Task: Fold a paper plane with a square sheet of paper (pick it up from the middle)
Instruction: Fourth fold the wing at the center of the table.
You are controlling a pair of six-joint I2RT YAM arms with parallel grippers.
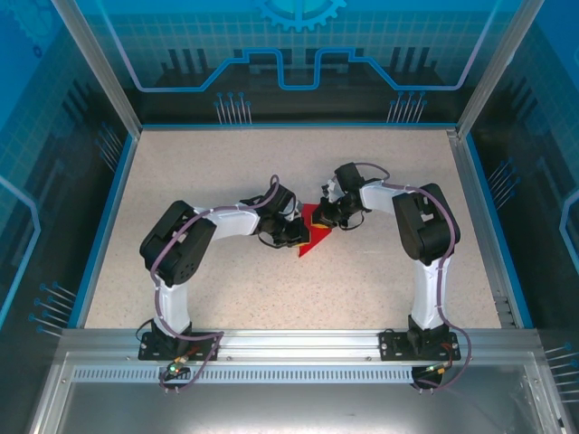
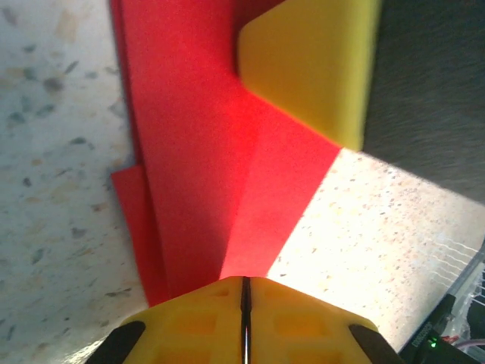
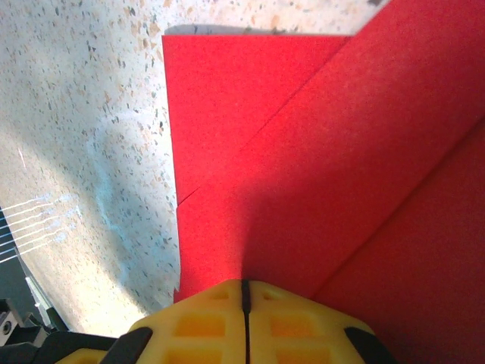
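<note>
Thin red paper square point(image 1: 310, 240), already creased into overlapping flaps, lying flat mid-table right between the two arms. Left gripper point(image 2: 244, 287) squeezed fully closed, tips planted on the paper; same deal for right gripper point(image 3: 244, 288) from the opposite side. Looks like pinning the layers down to set a crease, honestly. Can't tell about an actual pinch on any layer. Speckled beige tabletop point(image 1: 226, 172), blue see-through enclosure walls point(image 1: 36, 136), aluminium frame point(image 1: 98, 68).
</note>
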